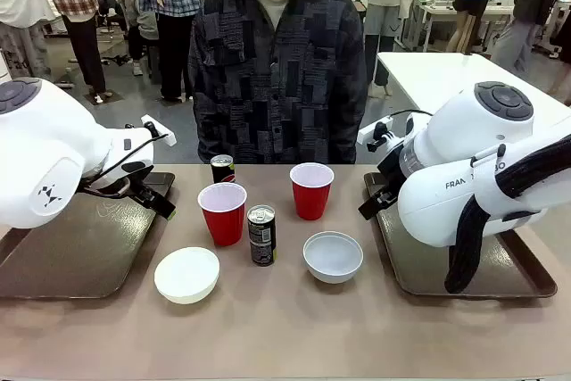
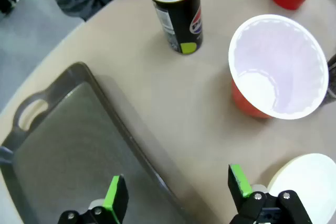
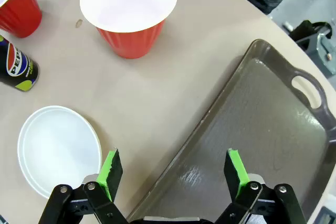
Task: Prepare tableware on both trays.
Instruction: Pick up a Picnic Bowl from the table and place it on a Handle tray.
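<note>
Your left gripper [image 2: 176, 190] and right gripper [image 3: 173, 169] both gape empty; the red cup [image 2: 278, 66] beside the left tray [image 2: 63, 150] looks light and squashy, so pinch its rim gently.

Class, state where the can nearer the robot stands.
Front view: the can stands upright centrally, between the left red cup and the right white bowl.

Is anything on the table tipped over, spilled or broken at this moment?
Nothing stands out. The red cups, white bowls and cans all stand upright on the table, with no spill or damage visible. Both trays lie flat.
</note>
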Controlling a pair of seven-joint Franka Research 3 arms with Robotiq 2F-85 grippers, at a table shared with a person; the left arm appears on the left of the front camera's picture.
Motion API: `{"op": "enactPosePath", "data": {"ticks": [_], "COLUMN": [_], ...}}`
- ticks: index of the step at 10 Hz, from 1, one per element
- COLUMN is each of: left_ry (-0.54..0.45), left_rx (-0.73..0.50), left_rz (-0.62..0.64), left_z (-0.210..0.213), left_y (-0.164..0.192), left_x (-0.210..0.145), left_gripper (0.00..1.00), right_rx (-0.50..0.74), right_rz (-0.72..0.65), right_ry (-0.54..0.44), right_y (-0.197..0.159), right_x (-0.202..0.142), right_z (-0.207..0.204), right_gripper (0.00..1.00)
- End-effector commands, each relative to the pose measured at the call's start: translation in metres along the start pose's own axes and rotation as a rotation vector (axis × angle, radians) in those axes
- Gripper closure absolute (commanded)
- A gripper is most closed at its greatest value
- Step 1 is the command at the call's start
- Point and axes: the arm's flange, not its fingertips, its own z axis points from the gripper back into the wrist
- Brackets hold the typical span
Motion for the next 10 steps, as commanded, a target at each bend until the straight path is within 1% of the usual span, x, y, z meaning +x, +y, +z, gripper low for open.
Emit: {"op": "enactPosePath", "data": {"ticks": [1, 10], "left_ry": [0.0, 0.0], "left_rx": [0.0, 0.0], "left_rz": [0.0, 0.0], "left_z": [0.0, 0.0], "left_y": [-0.0001, -0.0001], "left_x": [0.0, 0.0], "left_gripper": [0.0, 0.0], "right_rx": [0.0, 0.0], "right_rz": [0.0, 0.0], "right_ry": [0.0, 0.0], "right_y": [0.0, 0.0], "right_x": [0.0, 0.0], "right_z": [0.0, 0.0], "right_gripper": [0.0, 0.0]}}
